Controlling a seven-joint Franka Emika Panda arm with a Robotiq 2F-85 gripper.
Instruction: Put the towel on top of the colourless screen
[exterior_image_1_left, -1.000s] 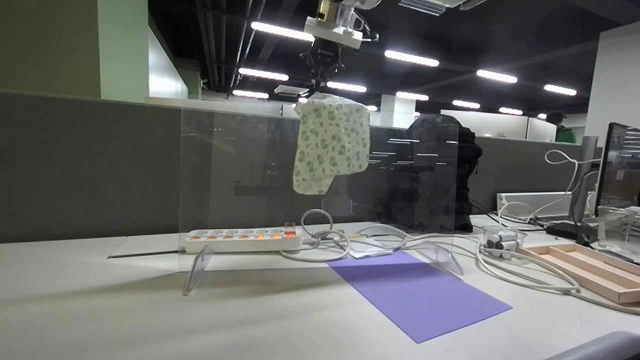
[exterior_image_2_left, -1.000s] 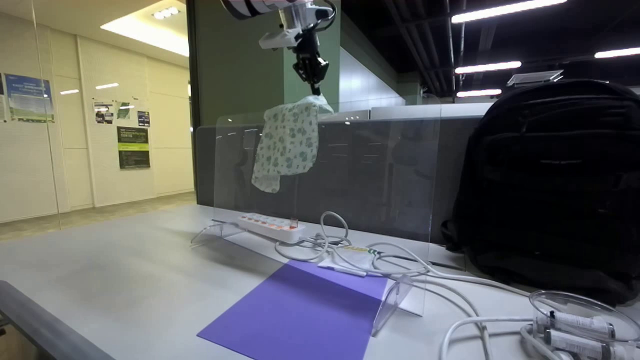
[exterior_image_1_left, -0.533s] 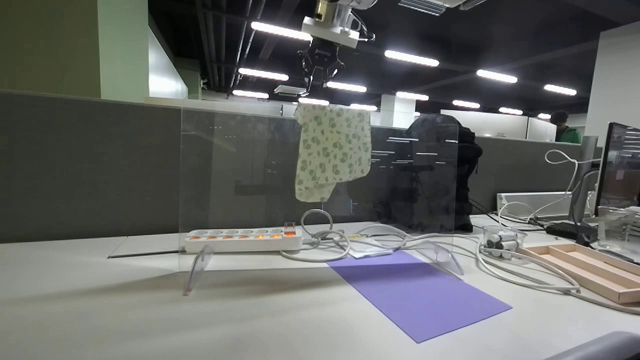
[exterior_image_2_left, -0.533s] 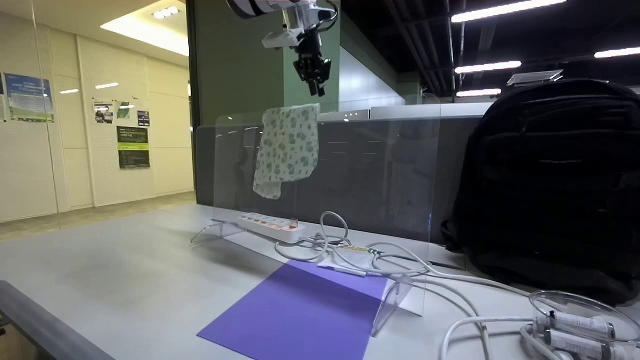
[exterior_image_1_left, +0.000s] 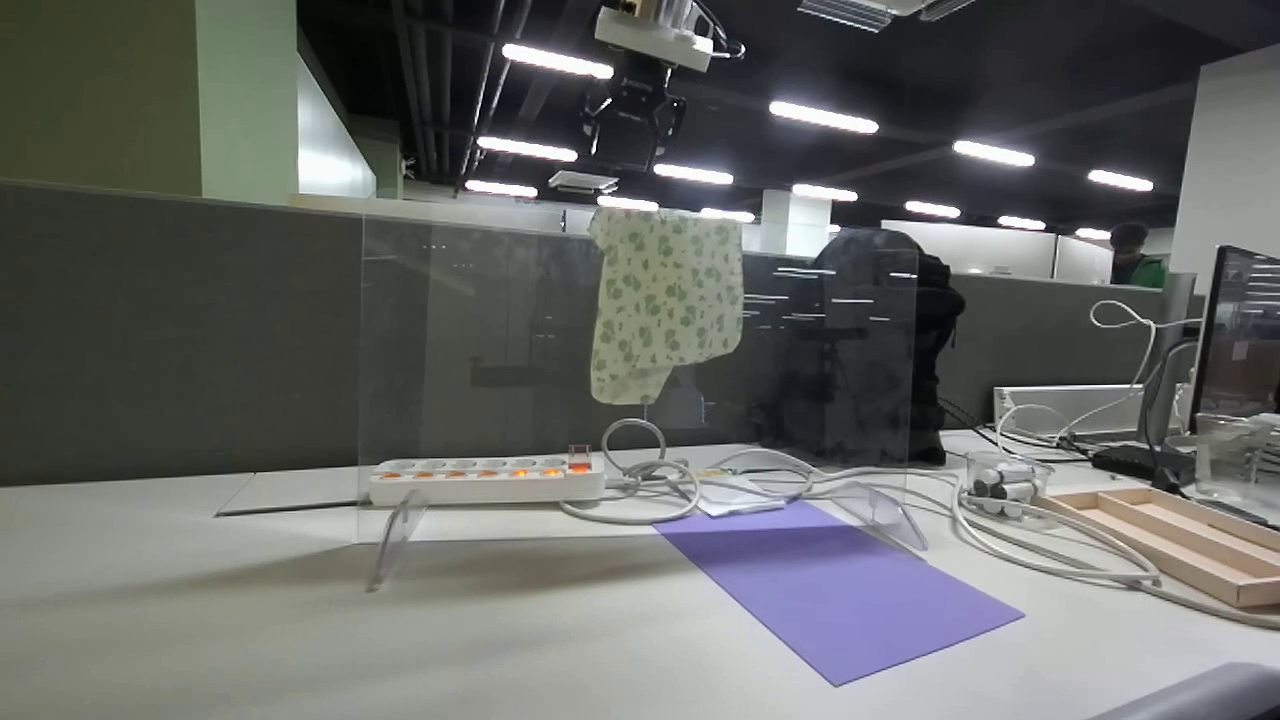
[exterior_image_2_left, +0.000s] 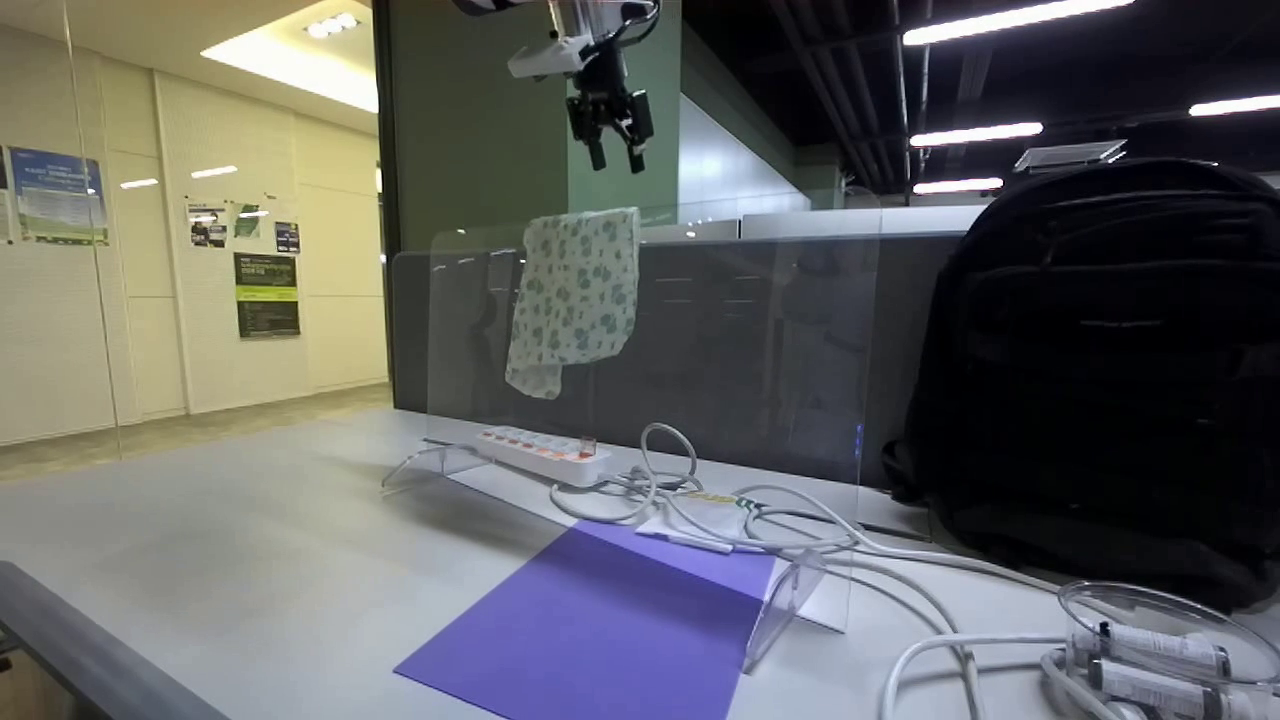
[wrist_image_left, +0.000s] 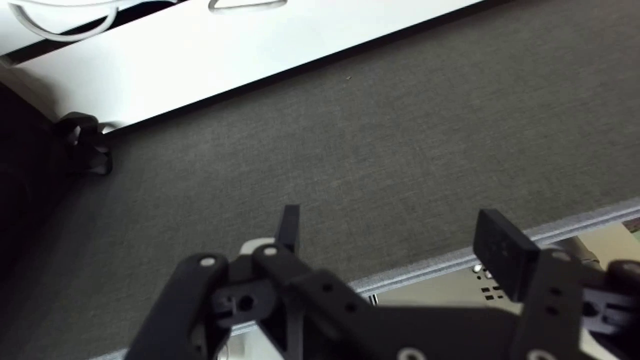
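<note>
the fingers (wrist_image_left: 502, 255) are being held wide above the green-printed towel (exterior_image_1_left: 665, 300), which is being borne by the top edge of the colourless screen (exterior_image_1_left: 500, 330). placing is seemingly being concluded; next, withdrawal is being called for. rightward, labelled cylinders (exterior_image_2_left: 1155, 643) are being held by a clear tub (exterior_image_2_left: 1160, 605) beside a divided wooden tray (exterior_image_1_left: 1165, 535).

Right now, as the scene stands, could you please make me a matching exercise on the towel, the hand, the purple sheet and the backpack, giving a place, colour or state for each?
Column one
1. towel
2. hand
3. purple sheet
4. backpack

Column two
A. lying flat on the table
B. black
C. draped over the top edge of the colourless screen
D. open, above the towel

Right pairs: 1-C; 2-D; 3-A; 4-B
</note>
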